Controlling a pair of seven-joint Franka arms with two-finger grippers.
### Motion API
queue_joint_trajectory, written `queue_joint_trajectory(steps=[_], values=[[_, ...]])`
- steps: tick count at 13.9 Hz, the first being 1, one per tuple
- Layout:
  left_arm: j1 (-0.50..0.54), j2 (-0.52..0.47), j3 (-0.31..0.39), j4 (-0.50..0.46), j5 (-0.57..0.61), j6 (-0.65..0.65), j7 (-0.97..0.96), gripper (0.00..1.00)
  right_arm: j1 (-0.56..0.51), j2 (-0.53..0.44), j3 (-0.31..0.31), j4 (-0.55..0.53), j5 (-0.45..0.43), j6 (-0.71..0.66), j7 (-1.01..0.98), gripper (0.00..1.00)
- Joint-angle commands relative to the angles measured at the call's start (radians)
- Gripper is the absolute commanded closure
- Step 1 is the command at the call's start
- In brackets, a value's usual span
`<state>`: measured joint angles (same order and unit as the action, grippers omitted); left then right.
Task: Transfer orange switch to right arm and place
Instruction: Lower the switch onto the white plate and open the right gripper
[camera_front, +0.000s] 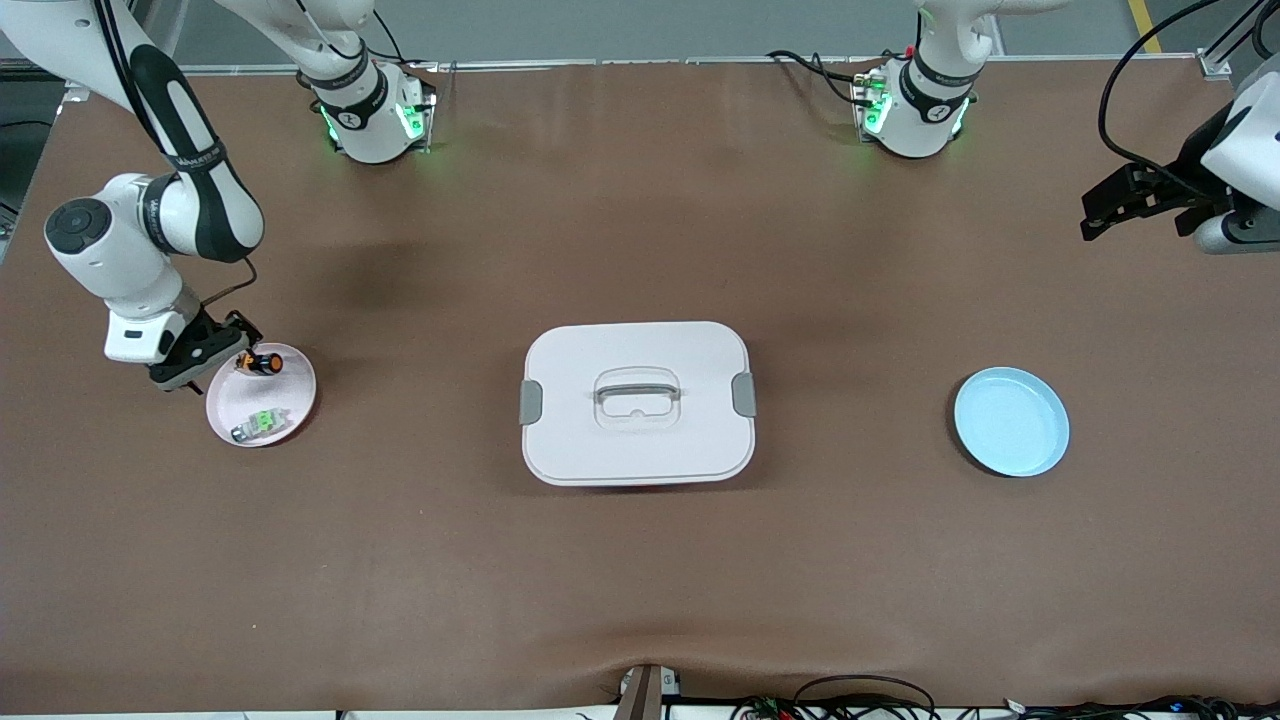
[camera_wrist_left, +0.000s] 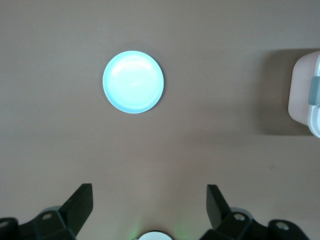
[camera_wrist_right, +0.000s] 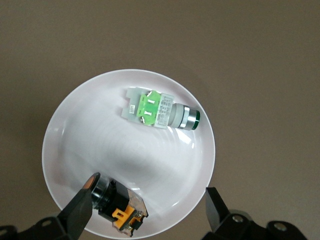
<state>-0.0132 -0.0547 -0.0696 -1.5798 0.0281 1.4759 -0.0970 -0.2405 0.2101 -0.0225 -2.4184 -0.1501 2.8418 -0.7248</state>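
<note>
Orange switch (camera_wrist_right: 117, 205) shares pink plate (camera_wrist_right: 75, 130) with green-marked part (camera_wrist_right: 160, 112).

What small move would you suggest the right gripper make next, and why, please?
Probably lower the right gripper and close on the orange switch: its fingers are open, straddling the switch on the pink plate. The left gripper waits open.

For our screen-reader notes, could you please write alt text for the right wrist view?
The open right gripper hangs over a pink plate, its fingers either side of the orange switch. A grey-and-clear part with a green mark lies elsewhere on the plate, on a brown table.
</note>
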Motion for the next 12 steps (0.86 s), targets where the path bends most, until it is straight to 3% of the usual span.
queue_joint_trajectory(steps=[1,8,12], values=[[0.004,-0.02,0.001,-0.011,-0.007,0.0,0.025,0.0,0.004,-0.031,0.009,-0.01,-0.019,-0.004,0.287,0.0],[0.004,-0.022,-0.001,-0.012,-0.007,-0.003,0.025,0.0,0.029,-0.06,0.01,0.012,-0.019,-0.002,0.66,0.0],[0.006,-0.019,0.001,-0.011,-0.005,-0.002,0.025,0.0,0.038,-0.081,0.013,0.044,-0.017,-0.016,0.711,0.0]])
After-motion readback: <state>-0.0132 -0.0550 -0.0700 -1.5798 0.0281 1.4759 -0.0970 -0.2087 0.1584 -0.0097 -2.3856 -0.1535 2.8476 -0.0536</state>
